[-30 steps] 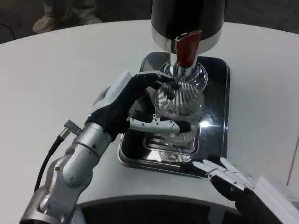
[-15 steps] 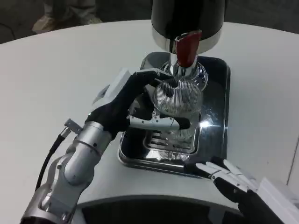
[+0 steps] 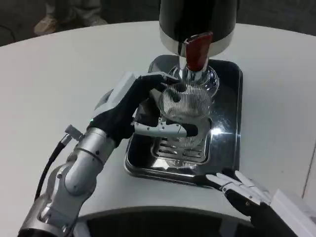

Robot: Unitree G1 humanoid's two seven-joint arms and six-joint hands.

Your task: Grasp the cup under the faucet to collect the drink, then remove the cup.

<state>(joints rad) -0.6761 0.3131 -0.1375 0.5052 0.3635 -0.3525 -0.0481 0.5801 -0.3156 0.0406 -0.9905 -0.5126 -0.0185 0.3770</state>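
- The left hand [image 3: 140, 111] wraps its fingers around the ribbed clear cup [image 3: 185, 111], gripping it from the cup's left side.
- The cup stands upright, mouth up, over the drip tray [image 3: 228, 143], directly beneath the faucet [image 3: 196, 52] of the black dispenser [image 3: 197, 19].
- The right hand [image 3: 244, 190] hovers near the tabletop's near edge, fingers spread, holding nothing.
- The round white table [image 3: 59, 74] carries the tray towards its near side; beyond it, dark floor.
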